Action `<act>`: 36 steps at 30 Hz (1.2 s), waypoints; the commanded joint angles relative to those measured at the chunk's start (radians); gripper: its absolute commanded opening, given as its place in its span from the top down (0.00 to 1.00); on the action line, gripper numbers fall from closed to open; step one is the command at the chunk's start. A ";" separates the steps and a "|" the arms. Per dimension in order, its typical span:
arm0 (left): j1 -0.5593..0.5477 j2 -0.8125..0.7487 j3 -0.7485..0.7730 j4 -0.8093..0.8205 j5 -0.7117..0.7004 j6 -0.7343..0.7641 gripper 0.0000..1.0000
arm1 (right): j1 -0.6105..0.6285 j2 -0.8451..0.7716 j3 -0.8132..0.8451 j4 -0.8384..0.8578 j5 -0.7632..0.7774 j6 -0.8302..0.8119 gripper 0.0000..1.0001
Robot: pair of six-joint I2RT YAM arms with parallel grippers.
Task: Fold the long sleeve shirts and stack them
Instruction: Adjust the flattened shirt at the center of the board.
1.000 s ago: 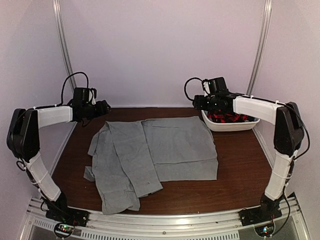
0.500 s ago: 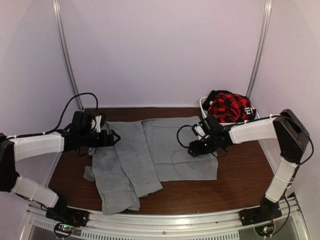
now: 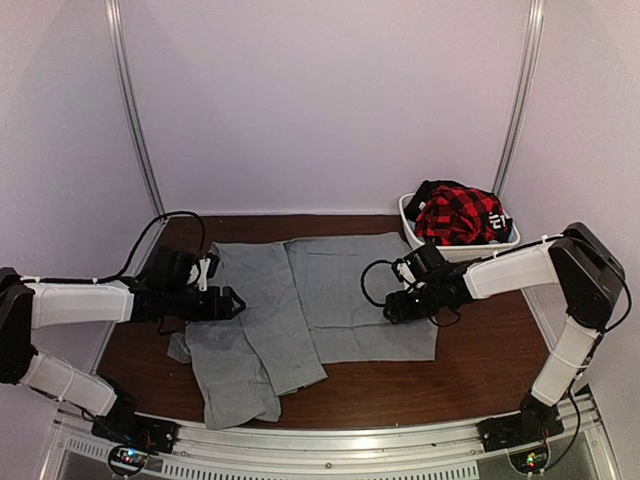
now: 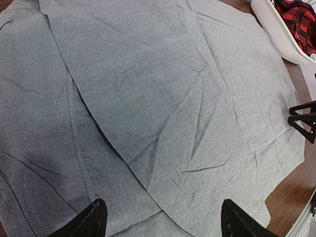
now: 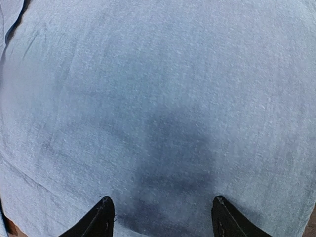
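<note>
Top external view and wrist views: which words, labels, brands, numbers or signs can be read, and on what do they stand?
None can be read.
Grey shirt: plain, no print or label visible.
Pale marks beside the red plaid garment in the white basket: too small and blurred to read.

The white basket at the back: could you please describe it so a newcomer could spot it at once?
Find the dark brown wooden table and look to its far right corner, past the flat light-grey shirt. There sits a white plastic basket. It alone is a raised container, heaped with red-and-black plaid cloth.
</note>
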 commanded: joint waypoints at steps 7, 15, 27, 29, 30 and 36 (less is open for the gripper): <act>-0.139 -0.033 0.013 0.108 0.027 0.149 0.18 | 0.002 -0.198 -0.100 -0.075 0.068 0.020 0.31; -0.400 0.039 0.113 0.064 -0.008 0.324 0.17 | 0.003 -0.212 -0.070 -0.087 0.074 0.011 0.31; -0.649 0.348 0.332 -0.130 -0.194 0.366 0.18 | 0.001 -0.224 -0.097 -0.076 0.085 0.011 0.31; -0.668 0.384 0.351 -0.152 -0.234 0.367 0.19 | 0.000 -0.231 -0.107 -0.073 0.088 0.012 0.31; -0.675 0.400 0.361 -0.162 -0.244 0.368 0.20 | 0.000 -0.233 -0.109 -0.074 0.088 0.012 0.31; -0.707 0.464 0.396 -0.199 -0.290 0.372 0.27 | 0.000 -0.239 -0.117 -0.071 0.087 0.014 0.31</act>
